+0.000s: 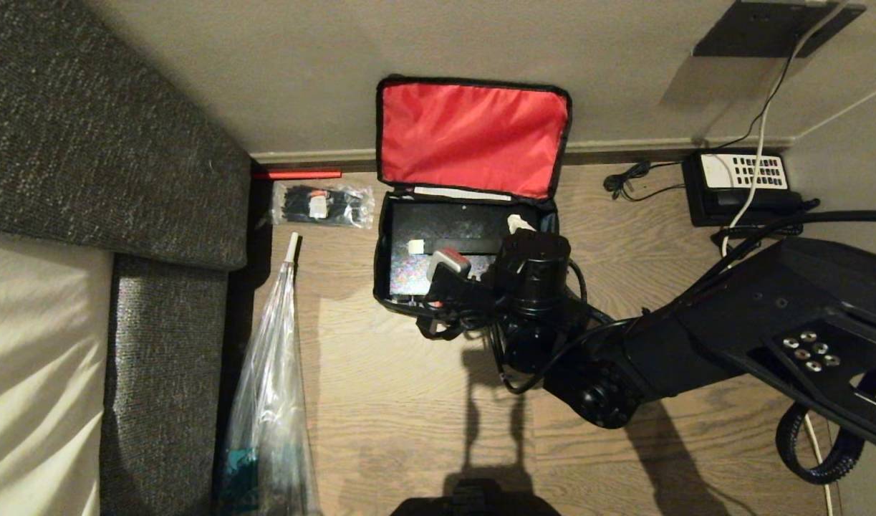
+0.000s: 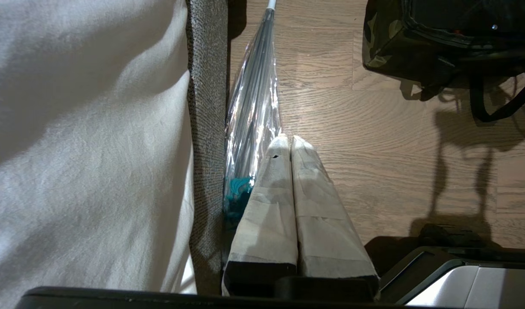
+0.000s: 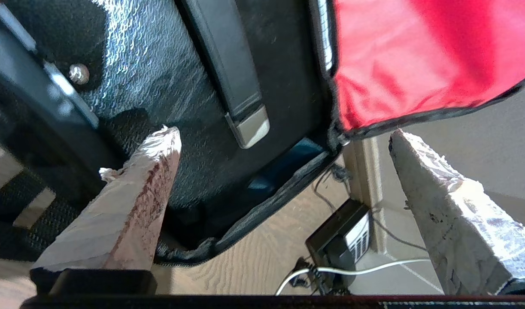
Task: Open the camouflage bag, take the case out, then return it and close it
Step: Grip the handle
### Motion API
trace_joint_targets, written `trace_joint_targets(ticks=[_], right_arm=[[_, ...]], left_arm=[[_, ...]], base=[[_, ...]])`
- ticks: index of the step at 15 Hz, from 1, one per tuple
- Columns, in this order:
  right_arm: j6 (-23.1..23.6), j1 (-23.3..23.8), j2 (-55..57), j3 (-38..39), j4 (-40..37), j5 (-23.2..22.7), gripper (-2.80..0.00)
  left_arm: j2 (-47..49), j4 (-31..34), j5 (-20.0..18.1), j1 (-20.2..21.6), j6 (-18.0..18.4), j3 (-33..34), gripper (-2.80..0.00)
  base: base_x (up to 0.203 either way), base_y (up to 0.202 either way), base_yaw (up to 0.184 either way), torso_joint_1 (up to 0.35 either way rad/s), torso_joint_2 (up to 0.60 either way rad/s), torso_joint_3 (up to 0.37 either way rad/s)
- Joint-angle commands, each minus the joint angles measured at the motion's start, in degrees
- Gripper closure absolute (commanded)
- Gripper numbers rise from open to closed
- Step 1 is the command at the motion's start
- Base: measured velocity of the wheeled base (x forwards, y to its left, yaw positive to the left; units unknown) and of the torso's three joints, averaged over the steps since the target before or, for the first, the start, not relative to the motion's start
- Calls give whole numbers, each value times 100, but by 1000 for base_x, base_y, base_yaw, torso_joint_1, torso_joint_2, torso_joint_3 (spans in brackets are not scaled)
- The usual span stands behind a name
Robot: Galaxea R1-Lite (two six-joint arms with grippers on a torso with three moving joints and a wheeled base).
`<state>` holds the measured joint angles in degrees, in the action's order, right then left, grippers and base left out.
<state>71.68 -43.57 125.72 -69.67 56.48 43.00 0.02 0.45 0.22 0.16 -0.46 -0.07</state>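
The camouflage bag point(image 1: 382, 244) lies open on the wooden floor by the wall, its red-lined lid point(image 1: 472, 136) propped up against the wall. The black case point(image 1: 445, 226) rests inside it; its textured face and a dark strap with a pale end point(image 3: 249, 126) fill the right wrist view. My right gripper point(image 1: 483, 244) hovers over the right half of the bag, open, nothing between its taped fingers point(image 3: 150, 171). My left gripper point(image 2: 291, 139) is shut and empty, parked high by the sofa edge, with the bag's camouflage corner point(image 2: 386, 47) in the distance.
A grey sofa point(image 1: 87, 143) fills the left side. Beside it lies a plastic-wrapped umbrella point(image 1: 273, 387). A clear packet of black ties point(image 1: 321, 204) sits left of the bag. A black telephone point(image 1: 742, 183) with cables stands right of it by the wall.
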Motion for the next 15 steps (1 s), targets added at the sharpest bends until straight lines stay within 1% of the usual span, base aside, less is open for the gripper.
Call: trace_joint_targets(ticks=[1,3,5,8,10,15], right_arm=[[39,-2,-23,9,39,25,-280],[41,-2,-21,-28,28,25,-280],[46,-2,-22,15,38,25,-280],[39,-2,-4,24,39,25,-280],[39,-2,6,33,39,25,-280],[6,-39,432,-88,74,46,-280]], left_arm=[[-2,-1,-4,2,-6,-1,0],[-2,-10,4,2,73,-1,0],[-2,7,-4,2,3,-1,0],[-2,0,-4,2,4,7,0],[-2,-1,-3,2,20,-1,0],[-2,-1,0,2,20,3,0]], base=[[0,0,0,0,0,0],[0,0,0,0,0,0],[0,0,0,0,0,0],[94,0,1,2,2,0],[0,0,0,0,0,0],[0,0,0,0,0,0]])
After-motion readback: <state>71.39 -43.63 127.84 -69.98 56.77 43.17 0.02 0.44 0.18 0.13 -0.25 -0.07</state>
